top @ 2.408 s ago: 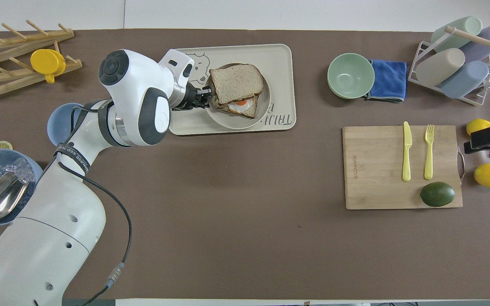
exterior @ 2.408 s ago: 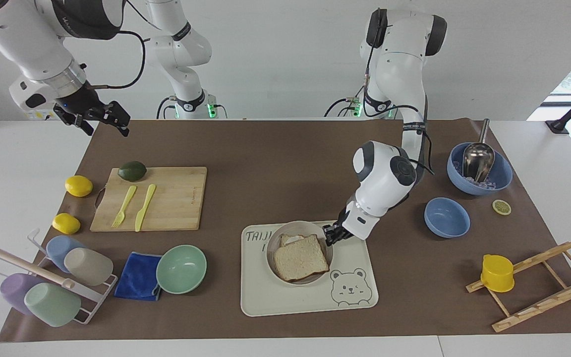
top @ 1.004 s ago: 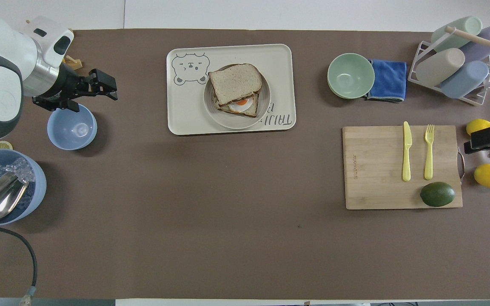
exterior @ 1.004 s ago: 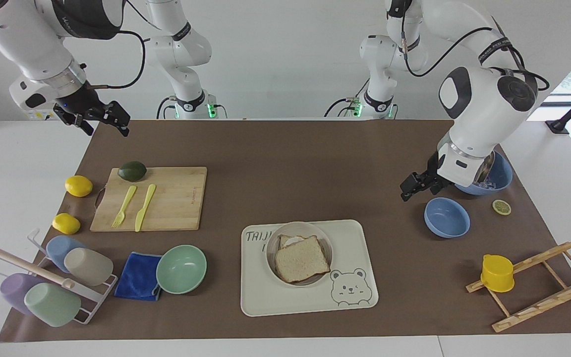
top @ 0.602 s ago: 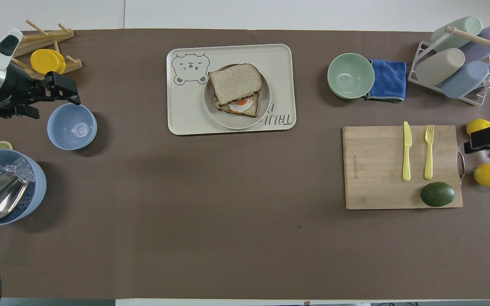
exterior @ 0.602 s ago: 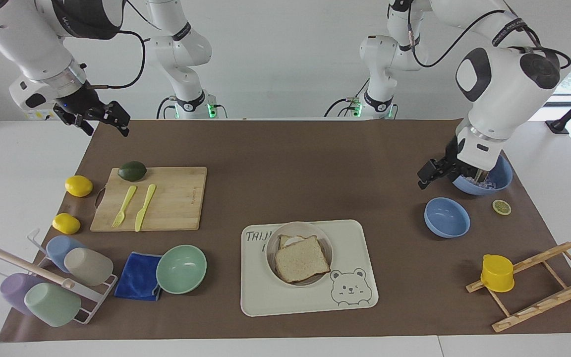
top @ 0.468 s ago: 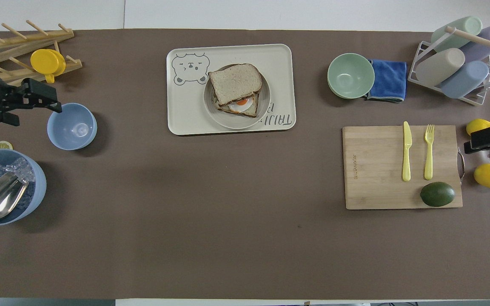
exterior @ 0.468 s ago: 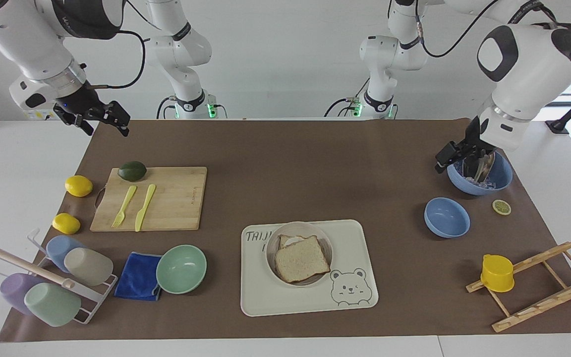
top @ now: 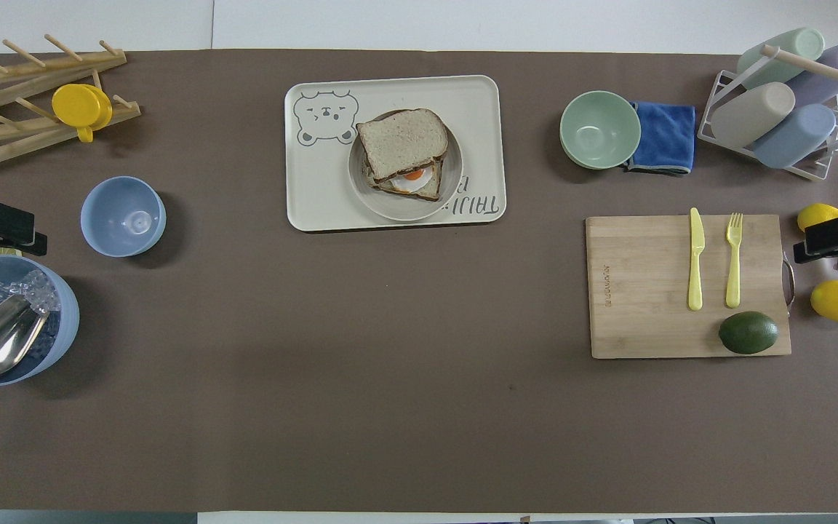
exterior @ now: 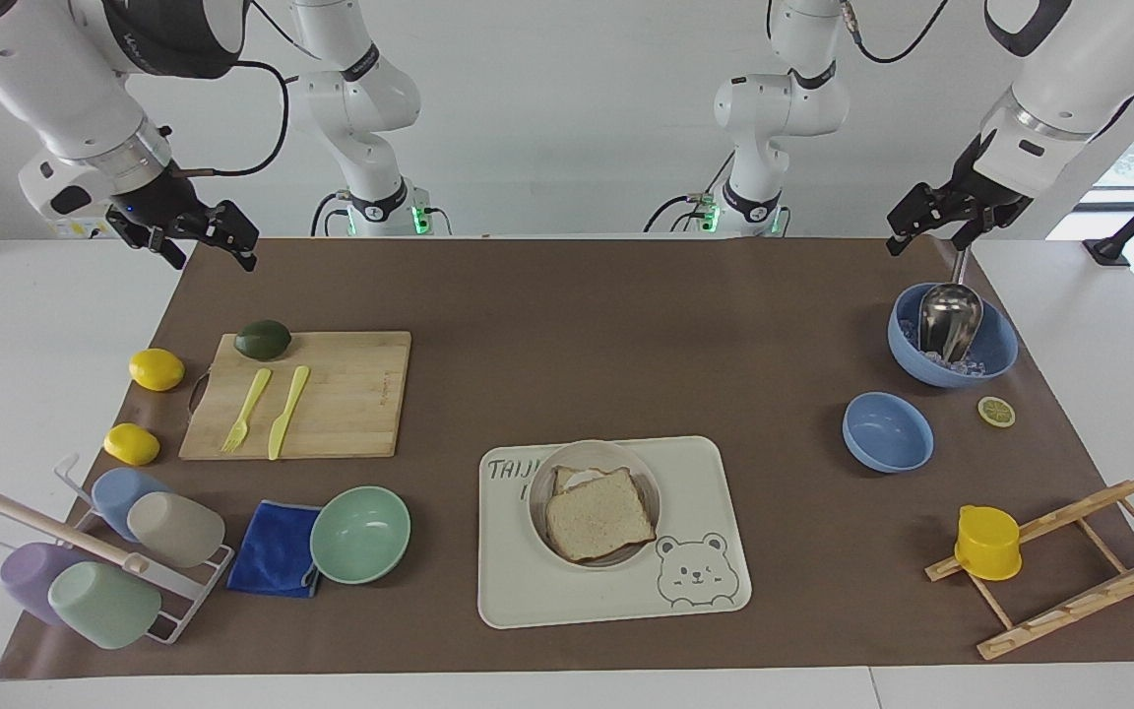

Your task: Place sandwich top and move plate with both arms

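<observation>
cutting board [exterior: 301,394]: wood, matt | scoop [exterior: 949,317]: shiny metal | blue cloth [exterior: 275,548]: soft fabric

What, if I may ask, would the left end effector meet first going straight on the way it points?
The left end effector would probably meet bare brown mat near the small blue bowl; depth is unclear.

Landmark: tray [exterior: 705,463], holding the plate [exterior: 543,489] and sandwich top [exterior: 598,515]. Nearer the robots than the tray, a wide strip of bare brown mat [exterior: 577,325], open passage. Toward the right arm's end: mint bowl [exterior: 360,534] near the tray, blue cloth [exterior: 275,547] touching the bowl, cup rack [exterior: 104,551], cutting board [exterior: 306,394]. Toward the left arm's end: a bare gap beside the tray, then small blue bowl [exterior: 887,431], ice bowl [exterior: 953,335], wooden rack [exterior: 1069,561]. Both grippers hang up at the mat's corners nearest the robots, well apart from the tray.
</observation>
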